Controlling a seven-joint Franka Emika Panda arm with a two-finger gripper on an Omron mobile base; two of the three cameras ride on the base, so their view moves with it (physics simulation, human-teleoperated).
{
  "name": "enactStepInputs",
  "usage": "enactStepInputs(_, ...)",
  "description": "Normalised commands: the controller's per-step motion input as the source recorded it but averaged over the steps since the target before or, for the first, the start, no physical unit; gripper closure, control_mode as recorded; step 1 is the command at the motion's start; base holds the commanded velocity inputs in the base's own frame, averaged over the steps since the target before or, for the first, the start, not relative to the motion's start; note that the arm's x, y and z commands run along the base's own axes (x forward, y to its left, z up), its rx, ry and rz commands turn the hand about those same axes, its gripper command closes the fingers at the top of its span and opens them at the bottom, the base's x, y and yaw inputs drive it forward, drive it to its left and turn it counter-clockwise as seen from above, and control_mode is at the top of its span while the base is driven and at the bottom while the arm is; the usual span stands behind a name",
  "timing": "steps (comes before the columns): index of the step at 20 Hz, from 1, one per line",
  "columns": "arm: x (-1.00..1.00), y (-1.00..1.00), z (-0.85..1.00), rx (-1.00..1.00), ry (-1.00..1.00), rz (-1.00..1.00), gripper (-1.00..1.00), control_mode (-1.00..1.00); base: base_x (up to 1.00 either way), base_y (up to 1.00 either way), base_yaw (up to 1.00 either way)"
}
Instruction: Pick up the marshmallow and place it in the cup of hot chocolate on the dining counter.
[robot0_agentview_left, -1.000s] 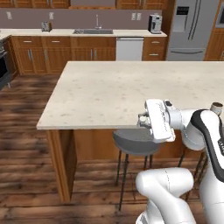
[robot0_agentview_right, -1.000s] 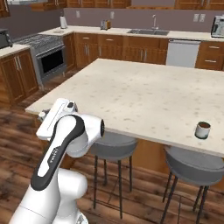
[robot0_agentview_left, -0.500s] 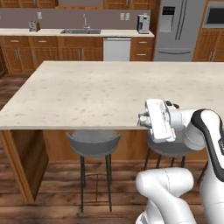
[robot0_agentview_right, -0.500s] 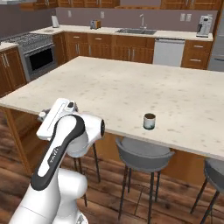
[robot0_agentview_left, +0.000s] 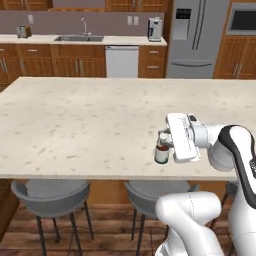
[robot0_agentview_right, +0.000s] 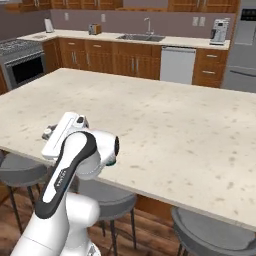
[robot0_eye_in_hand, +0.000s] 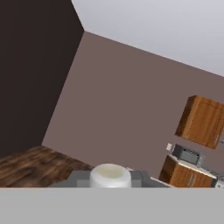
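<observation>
The pincer (robot0_eye_in_hand: 110, 176) is closed on the marshmallow (robot0_eye_in_hand: 110, 175): in the hand view the white lump sits between the two dark finger tips (robot0_eye_in_hand: 78, 177), and both seem to touch its sides, so the opening is narrow, as wide as the lump. The marshmallow looks like a short round cylinder, white to cream, with a smooth and slightly hollow top. Behind it the hand view looks out at a mauve wall, a dark wall, a wooden floor and some wooden cabinets, so the hand points sideways and not down. In the left base view the white hand (robot0_agentview_left: 181, 137) lies about level over the near edge of the dining surface (robot0_agentview_left: 75, 125), with its fingers toward the left. The cup of hot chocolate (robot0_agentview_left: 161, 151) stands on this surface just beside the hand, near the front edge; it is a small pale cup with a dark rim at its base, and the hand hides part of it. From this view I cannot tell whether the hand touches the cup. In the right base view the white arm (robot0_agentview_right: 70, 170) hides the cup, and the hand (robot0_agentview_right: 62, 134) shows at the near left edge of the surface. Grey round stools (robot0_agentview_left: 47, 192) stand under the front edge.
</observation>
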Motion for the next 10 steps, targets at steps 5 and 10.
enactStepInputs(5,0.00,0.00,0.00,0.00,0.00,0.00,1.00,1.00,0.77,-0.42,-0.28)
enactStepInputs(10,0.00,0.00,0.00,0.00,0.00,0.00,1.00,1.00,0.70,0.00,-0.52)
